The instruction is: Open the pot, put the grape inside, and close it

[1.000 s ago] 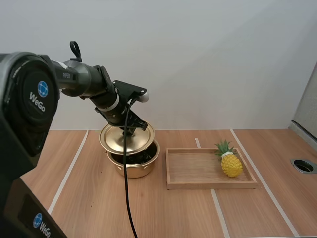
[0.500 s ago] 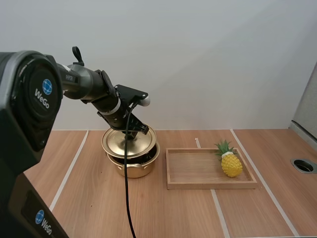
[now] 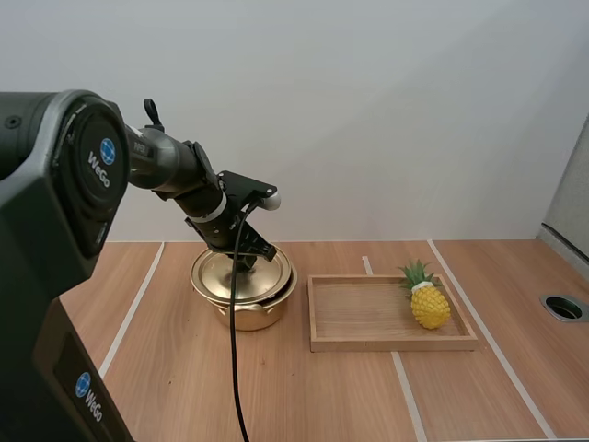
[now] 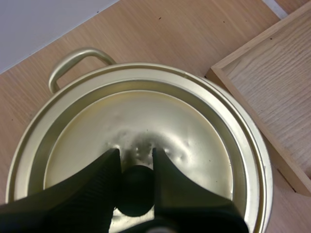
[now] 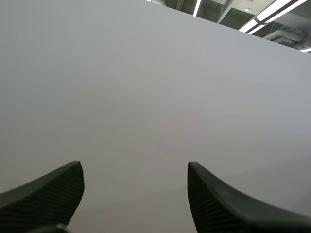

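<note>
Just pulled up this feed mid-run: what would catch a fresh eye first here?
First, the left gripper pinching the black knob of the shiny gold round lid, which covers the gold metal pot just left of the shallow wooden tray. Next, a yellow toy pineapple with green leaves sits at the tray's right end. The right gripper is open, holding nothing.

You've got a light wood table (image 3: 184,368) w/ white lines (image 3: 129,322) running front to back, and a plain pale grey wall (image 3: 414,110) behind. At the far right edge there's a grey panel (image 3: 566,203) & a round hole (image 3: 563,307) in the tabletop. Light is soft and even.
</note>
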`<state>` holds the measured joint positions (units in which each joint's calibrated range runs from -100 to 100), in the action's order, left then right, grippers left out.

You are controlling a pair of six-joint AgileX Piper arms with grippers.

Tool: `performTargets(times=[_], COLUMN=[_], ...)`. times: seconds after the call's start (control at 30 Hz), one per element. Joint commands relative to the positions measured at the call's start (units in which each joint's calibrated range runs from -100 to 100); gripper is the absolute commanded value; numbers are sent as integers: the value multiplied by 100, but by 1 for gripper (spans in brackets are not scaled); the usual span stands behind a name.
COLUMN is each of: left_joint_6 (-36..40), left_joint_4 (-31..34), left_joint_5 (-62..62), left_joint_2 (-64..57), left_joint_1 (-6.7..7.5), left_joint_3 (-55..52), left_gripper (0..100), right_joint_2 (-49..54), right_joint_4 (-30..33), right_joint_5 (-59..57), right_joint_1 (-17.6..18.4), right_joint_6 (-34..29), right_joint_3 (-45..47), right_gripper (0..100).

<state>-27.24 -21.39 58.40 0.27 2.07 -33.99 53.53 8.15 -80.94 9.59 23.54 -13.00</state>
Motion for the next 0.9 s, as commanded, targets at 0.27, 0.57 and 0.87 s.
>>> performTargets(times=[0.27, 0.57, 0.87], left_joint_6=[-505, -525, -694], left_joint_4=[-489, -315, -293], left_joint_5=[460, -159, -375], left_joint_2=[38, 38, 279], left_joint_1=[20, 20, 20], left_joint_3=[-10, -347, -716], left_gripper=[0, 0, 0], right_joint_2=[73, 73, 73], right_joint_4=[56, 56, 56], right_joint_5=[-14, -14, -14], right_joint_1=[-21, -21, -21], right_joint_6=[-9, -9, -9], right_joint_3=[-21, -21, -21], right_gripper=[100, 100, 100])
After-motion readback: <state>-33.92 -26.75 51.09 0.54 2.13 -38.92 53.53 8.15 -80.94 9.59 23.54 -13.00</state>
